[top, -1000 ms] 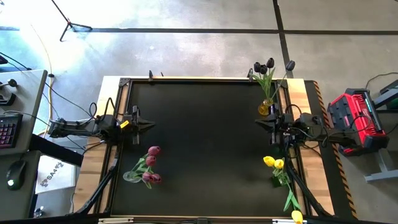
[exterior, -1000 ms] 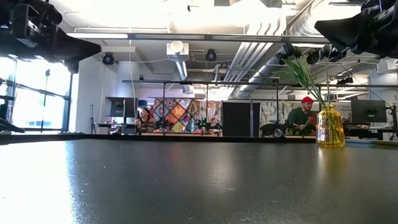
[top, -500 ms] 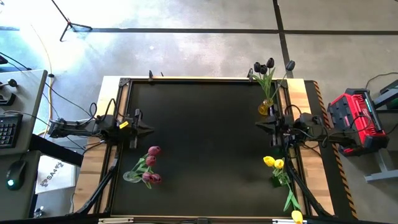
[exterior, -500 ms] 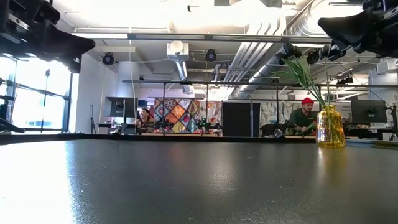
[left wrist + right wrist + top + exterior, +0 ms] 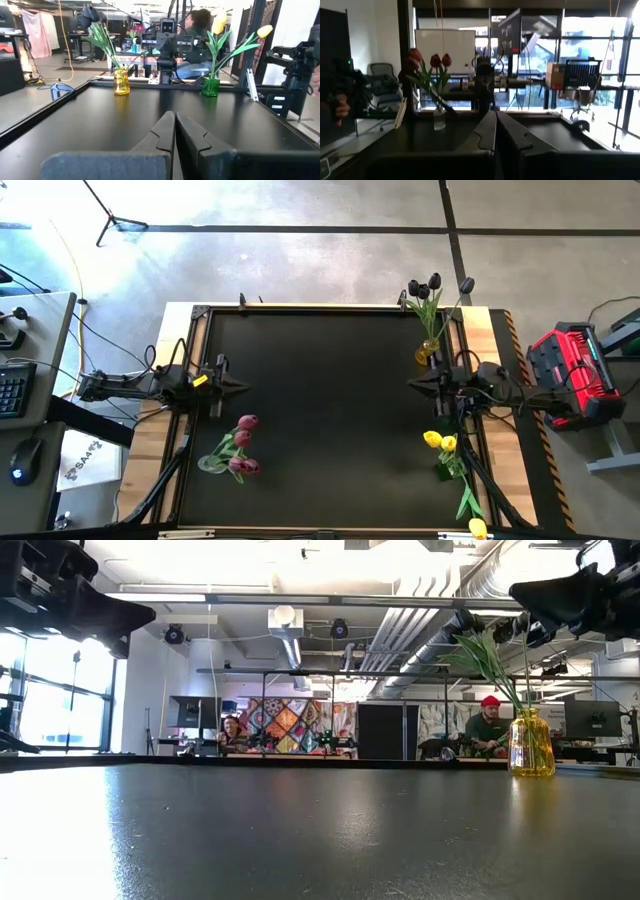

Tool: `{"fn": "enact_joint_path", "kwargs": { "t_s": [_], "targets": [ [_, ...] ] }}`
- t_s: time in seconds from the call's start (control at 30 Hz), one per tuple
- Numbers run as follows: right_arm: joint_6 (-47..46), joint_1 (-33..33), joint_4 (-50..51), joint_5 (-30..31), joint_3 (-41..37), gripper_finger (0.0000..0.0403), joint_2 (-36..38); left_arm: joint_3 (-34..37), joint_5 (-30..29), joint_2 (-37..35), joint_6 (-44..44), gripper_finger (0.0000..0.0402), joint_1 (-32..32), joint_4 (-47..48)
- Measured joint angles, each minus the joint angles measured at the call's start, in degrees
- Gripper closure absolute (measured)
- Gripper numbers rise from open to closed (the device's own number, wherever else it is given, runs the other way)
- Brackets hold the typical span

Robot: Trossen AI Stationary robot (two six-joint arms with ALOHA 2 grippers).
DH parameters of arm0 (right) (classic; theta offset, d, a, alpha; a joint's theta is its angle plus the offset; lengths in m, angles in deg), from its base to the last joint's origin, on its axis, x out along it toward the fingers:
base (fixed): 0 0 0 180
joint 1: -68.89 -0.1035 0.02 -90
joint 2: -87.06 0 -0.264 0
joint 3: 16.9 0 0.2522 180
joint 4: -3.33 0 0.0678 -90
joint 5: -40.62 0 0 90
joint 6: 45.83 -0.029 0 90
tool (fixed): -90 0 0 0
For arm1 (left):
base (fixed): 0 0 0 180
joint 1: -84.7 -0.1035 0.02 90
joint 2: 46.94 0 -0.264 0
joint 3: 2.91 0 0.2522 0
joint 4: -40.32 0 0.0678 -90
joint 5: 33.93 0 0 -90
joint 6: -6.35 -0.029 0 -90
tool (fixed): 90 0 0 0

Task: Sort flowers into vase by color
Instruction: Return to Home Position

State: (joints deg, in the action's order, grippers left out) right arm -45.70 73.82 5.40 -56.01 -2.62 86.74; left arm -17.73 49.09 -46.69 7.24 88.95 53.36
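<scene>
Across the bare black counter [image 5: 330,420], three bunches stand sorted. Dark tulips [image 5: 428,284] sit in a yellow vase [image 5: 426,355] at the far right corner, and yellow tulips [image 5: 438,442] in a green vase [image 5: 443,473] nearer along the right edge. Red tulips [image 5: 243,445] lean from a clear vase [image 5: 210,464] on the left. The left tool [image 5: 238,385] and right tool [image 5: 412,383] hang at opposite edges, each with fingers pressed together on nothing. Grey concrete floor [image 5: 300,260] with dark tape lines surrounds the counter; a person in a red cap [image 5: 488,725] sits beyond.
</scene>
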Motion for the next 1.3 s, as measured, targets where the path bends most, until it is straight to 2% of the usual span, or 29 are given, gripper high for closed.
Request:
{"fn": "enact_joint_path", "kwargs": {
  "t_s": [0.4,0.97,1.3],
  "targets": [
    [0.4,-0.1,0.1,-1.6,0.0,0.0403,0.0,0.0,-0.7,0.2,1.7,0.0401,0.0,-0.1],
    [4.4,-0.1,2.8,-0.7,0.0,0.0403,0.0,0.0,-0.7,0.2,2.0,0.0402,0.0,-0.2],
    [-0.2,-0.1,2.9,-0.7,0.0,0.0403,0.0,0.0,-0.7,0.2,1.9,0.0401,0.0,-0.2]
  ]
}}
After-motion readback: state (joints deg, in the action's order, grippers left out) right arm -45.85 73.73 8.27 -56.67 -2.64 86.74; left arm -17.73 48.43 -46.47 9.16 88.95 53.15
